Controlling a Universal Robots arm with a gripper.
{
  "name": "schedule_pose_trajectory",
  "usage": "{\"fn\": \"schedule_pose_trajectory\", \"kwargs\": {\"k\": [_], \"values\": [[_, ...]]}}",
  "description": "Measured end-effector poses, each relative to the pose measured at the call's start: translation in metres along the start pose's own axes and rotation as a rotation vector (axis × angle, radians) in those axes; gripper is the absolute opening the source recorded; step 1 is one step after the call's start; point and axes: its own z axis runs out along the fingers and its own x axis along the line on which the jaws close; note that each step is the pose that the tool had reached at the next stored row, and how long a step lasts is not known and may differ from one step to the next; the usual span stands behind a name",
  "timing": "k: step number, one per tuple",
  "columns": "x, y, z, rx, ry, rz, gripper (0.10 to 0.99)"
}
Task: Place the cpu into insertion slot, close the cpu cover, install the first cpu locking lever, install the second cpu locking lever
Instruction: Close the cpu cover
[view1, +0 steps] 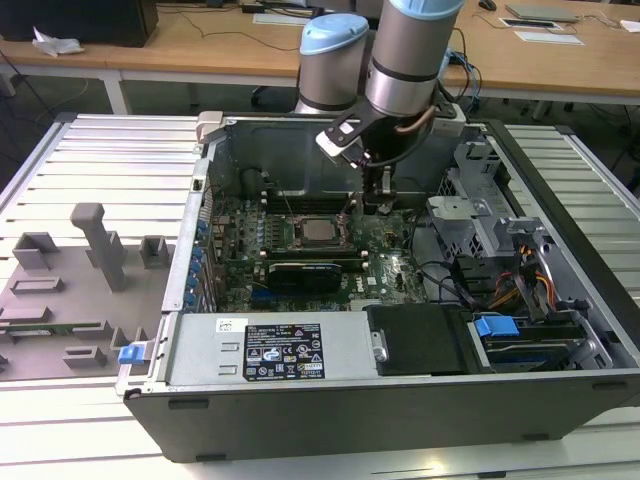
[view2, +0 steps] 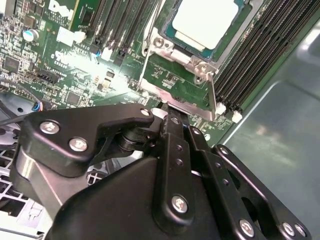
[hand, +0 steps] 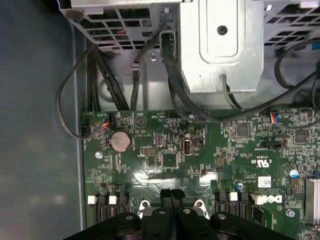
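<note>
Wooden desks (view1: 200, 50) line the back of the room, and the open computer case (view1: 400, 400) lies on a ribbed metal table (view1: 100, 170). I am reaching down into it. My gripper (view2: 172, 119) is clenched, fingers pressed together with nothing between them, its tip just beside the socket's near edge.

The cpu (view2: 207, 22) sits in the socket, and the cpu cover (view2: 192, 59) appears to stand open beside it. A thin locking lever (view2: 211, 95) runs along the socket's side towards my tip.

A closed fingertip offers little bearing surface. If I push off-centre, I judge it could slip off the thin rod and scrape the motherboard (hand: 170, 150) or the memory slots (view2: 260, 55) alongside.

My own fingers hide the contact point, so I cannot tell whether I touch the lever. Its catch is hard to make out. The cpu is cut off at the second wrist view's edge.
</note>
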Motion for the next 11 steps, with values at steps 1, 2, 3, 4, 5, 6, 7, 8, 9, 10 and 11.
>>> {"fn": "schedule_pose_trajectory", "kwargs": {"k": [1, 2, 3, 4, 5, 6, 7, 8, 9, 10, 11], "values": [[0.0001, -0.0021, 0.0001, -0.002, 0.0001, 0.0, 0.106], [0.0002, -0.0047, 0.0001, -0.004, 0.0002, 0.0, 0.106], [0.0003, -0.0068, 0.0002, -0.006, 0.0001, 0.0, 0.106], [0.0003, -0.0082, 0.0002, -0.007, 0.0001, 0.0, 0.106], [0.0003, -0.0106, 0.0004, -0.008, 0.0003, 0.0, 0.106], [0.0002, -0.0127, 0.0004, -0.009, 0.0002, 0.0, 0.106], [0.0002, -0.0145, 0.0005, -0.01, 0.0003, 0.0, 0.106], [0.0002, -0.0157, 0.0006, -0.01, 0.0004, 0.0, 0.106], [0.0002, -0.0164, 0.0006, -0.01, 0.0003, 0.0, 0.106], [0.0002, -0.0169, 0.0006, -0.01, 0.0003, 0.0, 0.106], [0.0002, -0.0179, 0.0007, -0.01, 0.0004, 0.0, 0.106]]}}
